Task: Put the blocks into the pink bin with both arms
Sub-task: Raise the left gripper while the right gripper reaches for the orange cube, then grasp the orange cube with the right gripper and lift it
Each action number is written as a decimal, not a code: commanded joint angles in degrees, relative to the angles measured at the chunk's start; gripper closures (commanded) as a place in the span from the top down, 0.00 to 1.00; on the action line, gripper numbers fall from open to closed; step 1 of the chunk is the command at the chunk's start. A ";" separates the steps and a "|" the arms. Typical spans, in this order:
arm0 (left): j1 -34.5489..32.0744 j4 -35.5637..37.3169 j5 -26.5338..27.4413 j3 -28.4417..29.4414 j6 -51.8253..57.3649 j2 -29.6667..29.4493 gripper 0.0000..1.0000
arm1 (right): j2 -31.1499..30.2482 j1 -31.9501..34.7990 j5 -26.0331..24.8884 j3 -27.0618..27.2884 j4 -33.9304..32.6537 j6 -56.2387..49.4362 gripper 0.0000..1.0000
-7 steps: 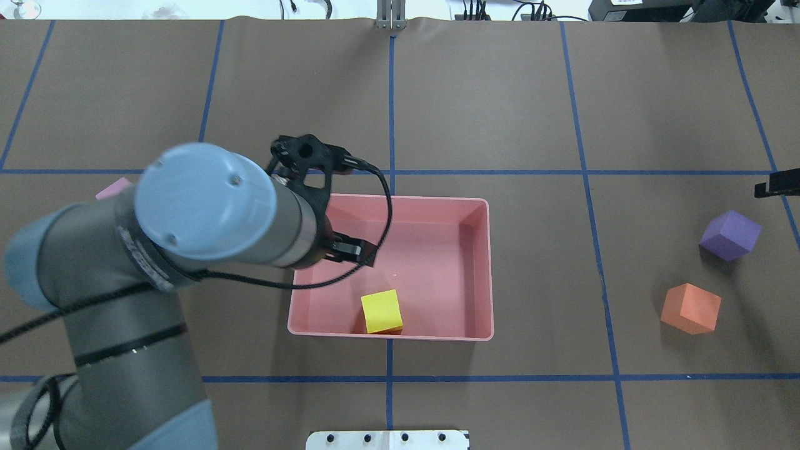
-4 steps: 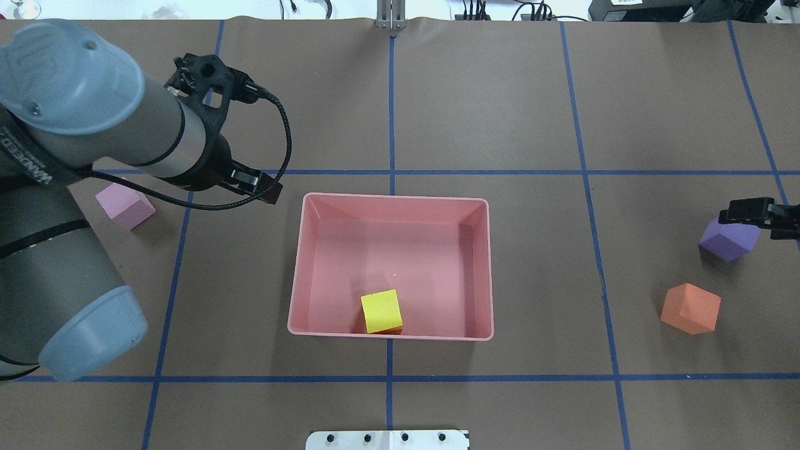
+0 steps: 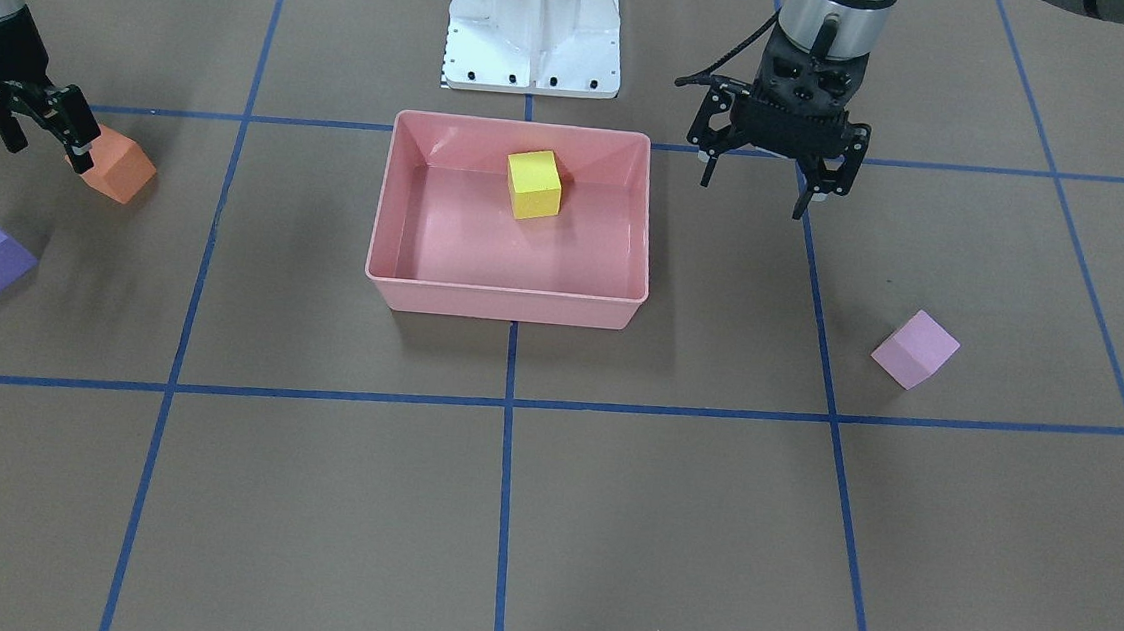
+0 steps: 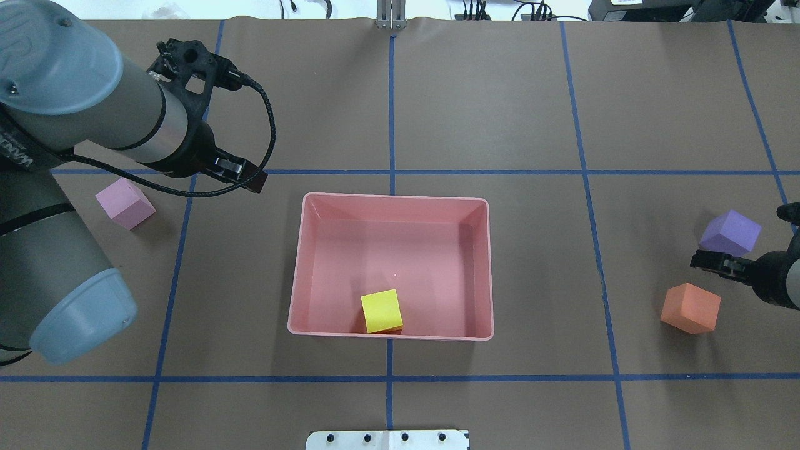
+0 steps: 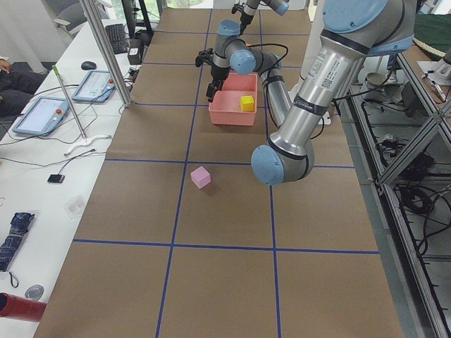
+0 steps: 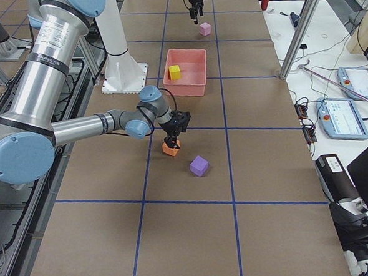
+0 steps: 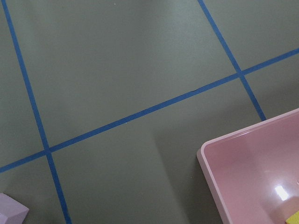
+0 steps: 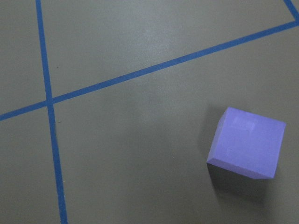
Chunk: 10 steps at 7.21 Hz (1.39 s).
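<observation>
Done: one of four. The yellow block [image 4: 381,310] lies inside the pink bin [image 4: 394,198], against the wall nearest the robot.
Left to do: three cubes sit on the table [image 4: 500,94], all well apart from the bin. The orange block [image 4: 690,308] and the dark purple block [image 4: 730,234] are on the robot's right, and the pale pink-lilac block [image 4: 125,203] is on its left.
Left gripper [image 3: 768,186]: jaws spread and empty, hanging above the table between the bin and the pink-lilac block.
Right gripper [image 3: 45,134]: jaws apart, low beside the orange block, gripping nothing. No finger touches the block.
Progress: judged about a quarter through. The orange block looks the likeliest next pick for the right arm, and the pink-lilac block for the left.
</observation>
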 commanded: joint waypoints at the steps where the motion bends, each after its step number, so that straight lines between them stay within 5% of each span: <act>1: -0.03 0.00 -0.01 -0.08 0.02 -0.07 1.00 | -0.59 -7.97 -7.74 0.00 -0.04 7.68 1.00; 8: -0.03 0.09 -0.01 -0.08 -0.16 0.11 1.00 | -1.91 -17.93 -19.19 -3.51 -0.65 15.02 1.00; 9: -0.03 0.09 -0.01 0.01 -0.16 0.19 1.00 | -1.91 -18.46 -20.15 -3.52 -0.65 15.02 0.88; 10: -0.03 0.00 -0.01 0.10 -0.07 0.28 1.00 | -1.65 -18.55 -20.25 -3.52 -0.57 14.94 0.30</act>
